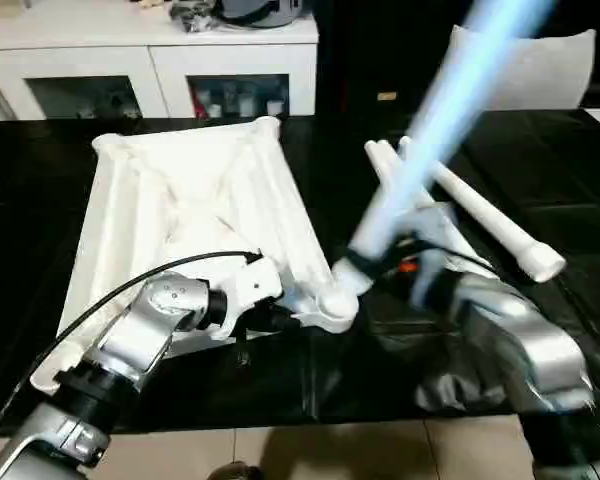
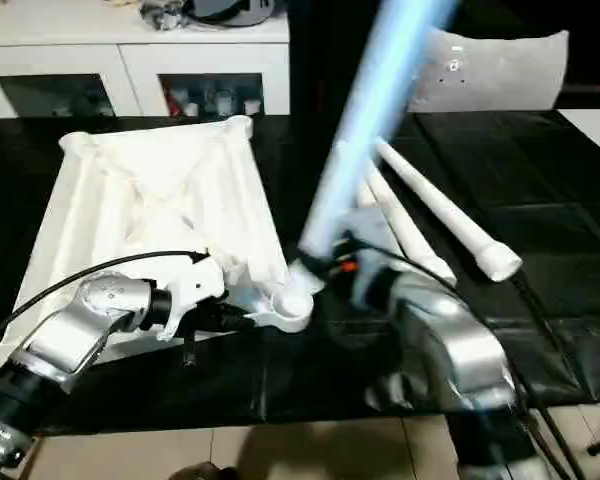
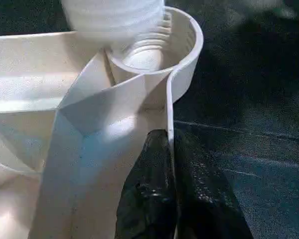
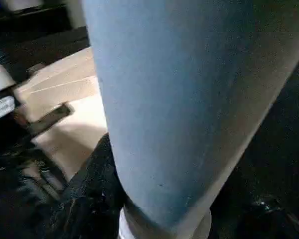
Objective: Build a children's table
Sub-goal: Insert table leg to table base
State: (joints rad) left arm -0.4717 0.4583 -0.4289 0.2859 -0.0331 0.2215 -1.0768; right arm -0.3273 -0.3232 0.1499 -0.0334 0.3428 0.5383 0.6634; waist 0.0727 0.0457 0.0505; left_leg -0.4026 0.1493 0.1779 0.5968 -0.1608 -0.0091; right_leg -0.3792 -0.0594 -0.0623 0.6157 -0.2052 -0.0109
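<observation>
Head view: the ribbed white plastic tabletop (image 1: 190,200) lies upside down on the glossy black desk (image 1: 540,190); spare tapered legs (image 1: 480,215) at three o'clock.

Left wrist: left hand (image 3: 170,199) pinches the thin rim beside the round threaded socket (image 3: 154,55).

Right wrist: right hand (image 4: 104,194) grips a smooth leg (image 4: 189,99) standing over that socket.

Table top (image 1: 190,200): white plastic, ribbed underside, pale cream in shadow. Raised leg (image 1: 450,110): reads pale blue, possibly white under motion blur. Loose legs (image 1: 480,215): white. Work surface (image 1: 540,160): black, glossy. Forearms (image 1: 155,320): silver; left gripper's fingers (image 3: 149,194): black. Cabinet (image 1: 150,50): white. Floor (image 1: 310,450): beige tile.
</observation>
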